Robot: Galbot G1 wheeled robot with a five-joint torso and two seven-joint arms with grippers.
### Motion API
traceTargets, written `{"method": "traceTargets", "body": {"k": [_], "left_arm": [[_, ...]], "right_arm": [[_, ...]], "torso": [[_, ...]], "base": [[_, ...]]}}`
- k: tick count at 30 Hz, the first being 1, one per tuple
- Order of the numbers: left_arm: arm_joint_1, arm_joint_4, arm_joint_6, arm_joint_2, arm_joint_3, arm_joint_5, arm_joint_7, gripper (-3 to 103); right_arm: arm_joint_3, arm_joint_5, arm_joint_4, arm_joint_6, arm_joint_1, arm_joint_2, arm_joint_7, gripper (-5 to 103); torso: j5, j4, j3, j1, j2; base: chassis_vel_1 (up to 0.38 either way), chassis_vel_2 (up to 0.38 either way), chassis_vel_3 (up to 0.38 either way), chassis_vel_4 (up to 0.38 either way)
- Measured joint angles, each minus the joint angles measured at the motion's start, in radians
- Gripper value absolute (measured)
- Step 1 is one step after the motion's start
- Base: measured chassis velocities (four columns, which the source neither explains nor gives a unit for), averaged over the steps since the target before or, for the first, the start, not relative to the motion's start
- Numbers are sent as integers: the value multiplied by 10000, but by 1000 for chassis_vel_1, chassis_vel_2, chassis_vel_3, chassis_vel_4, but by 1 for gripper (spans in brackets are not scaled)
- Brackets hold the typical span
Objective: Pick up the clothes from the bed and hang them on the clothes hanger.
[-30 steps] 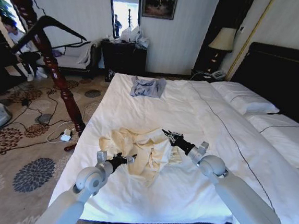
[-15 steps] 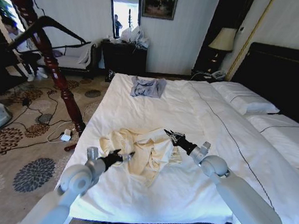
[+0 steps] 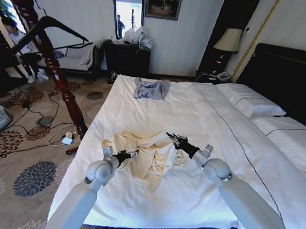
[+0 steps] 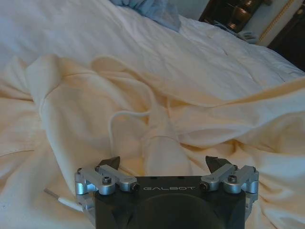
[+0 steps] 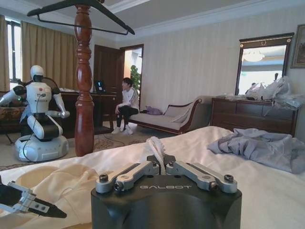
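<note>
Since the earlier frame the left gripper [image 3: 129,155] has advanced to the clothes' [image 3: 149,152] 9 o'clock edge, jaws wide open, empty. The right gripper [image 3: 173,138] pinches the clothes at their 2 o'clock side, fingers closed on a fold; the clothes lie crumpled on the bed [image 3: 196,113].

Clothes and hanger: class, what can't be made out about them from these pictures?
Clothes: head view, crumpled folds hide sleeves and collar.
Clothes hanger: right wrist view, hook cut off by top edge.
Right gripper: right wrist view, its own body hides how much cloth it pinches.
</note>
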Motion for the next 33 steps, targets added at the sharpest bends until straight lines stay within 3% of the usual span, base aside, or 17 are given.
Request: {"method": "traceTargets", "body": {"k": [4, 10, 11, 16, 18, 20, 23, 31, 33], "left_arm": [[-97, 134, -89, -198, 99, 9, 124, 102], [-124, 212, -192, -646, 433, 321, 234, 91], [-115, 219, -210, -713, 473, 389, 230, 81], [-20, 17, -252, -677, 489, 473, 181, 70], [79, -217, -268, -547, 488, 471, 169, 54], [90, -244, -274, -527, 487, 470, 169, 54], [163, -338, -387, -405, 428, 469, 171, 37], [337, -599, -783, 81, 135, 419, 507, 16], [407, -807, -1070, 466, -92, 303, 651, 5]], "right_arm": [[-46, -3, -67, 14, 45, 38, -8, 1], [-175, -6, -158, 42, 196, 144, -12, 1], [-176, -5, -166, 57, 203, 145, -15, 1], [-139, -4, -203, 117, 176, 123, -46, 1], [-97, -6, -236, 165, 142, 108, -63, 1], [-92, -6, -241, 170, 139, 108, -64, 1], [-83, -10, -247, 187, 140, 115, -66, 1], [-84, 18, -186, 197, 193, 101, 59, 1], [-83, 115, -124, 279, 233, 72, 263, 1]], "torso": [[0, 0, 0, 1, -1], [0, 0, 0, 0, -1], [0, 0, 0, 0, 0], [0, 0, -1, 1, 0], [0, -1, -1, 0, 0], [0, -1, -1, 0, 0], [0, 0, -1, 1, 0], [-2, -1, -1, 0, 0], [-2, -1, -1, 0, 0]], "base": [[0, 0, 0, 0], [0, 0, 0, 0], [0, 0, 0, 0], [0, 0, 0, 0], [0, 0, 0, 0], [0, 0, 0, 0], [0, 0, 0, 0], [0, 0, 0, 0], [0, 0, 0, 0]]}}
